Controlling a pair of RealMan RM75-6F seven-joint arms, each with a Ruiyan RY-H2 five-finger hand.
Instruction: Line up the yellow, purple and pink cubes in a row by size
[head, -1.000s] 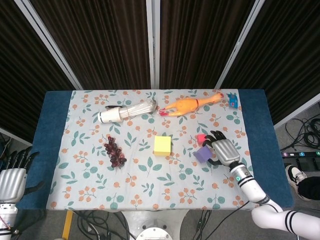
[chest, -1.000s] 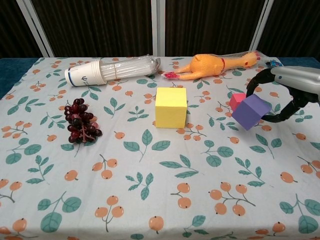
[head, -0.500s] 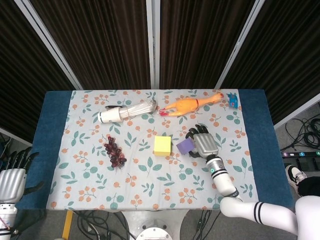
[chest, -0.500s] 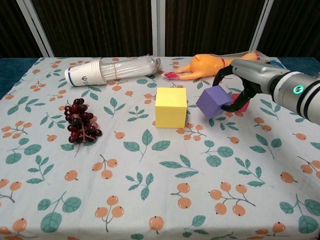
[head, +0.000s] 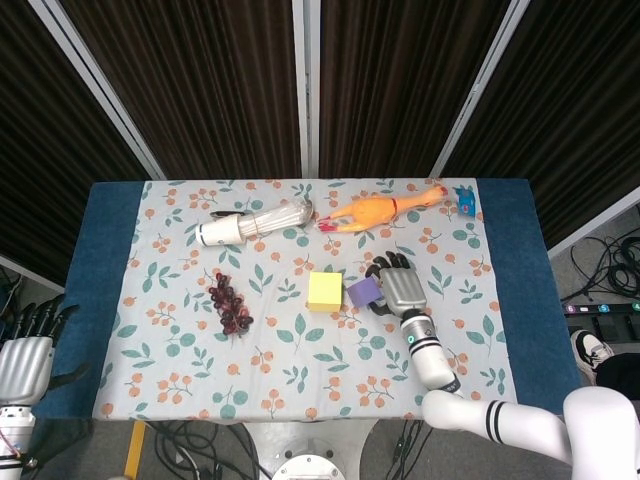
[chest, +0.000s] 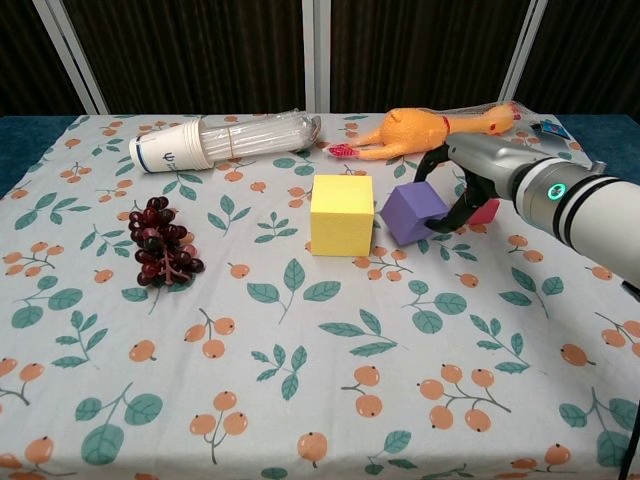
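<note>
The surface (chest: 300, 420) is covered with a leaf-and-berry patterned cloth and carries everything else. Along its far edge lies a stack of paper cups in a clear sleeve (chest: 225, 140), on its side, and to the right of it a rubber chicken (chest: 425, 130) stretched out lengthwise. The right hand (chest: 470, 175) reaches in from the right and grips the purple cube (chest: 412, 212), fingers wrapped over its top and far side; the cube sits tilted, just beside the right face of the yellow cube (chest: 342, 214), and whether the two touch cannot be told. The yellow cube, the largest of the three, stands near the middle of the cloth. A bunch of dark grapes (chest: 160, 243) lies well to its left. The pink cube (chest: 487, 211) is mostly hidden behind the right hand. The left hand (head: 25, 355) rests off the surface at the lower left, fingers apart and holding nothing.
</note>
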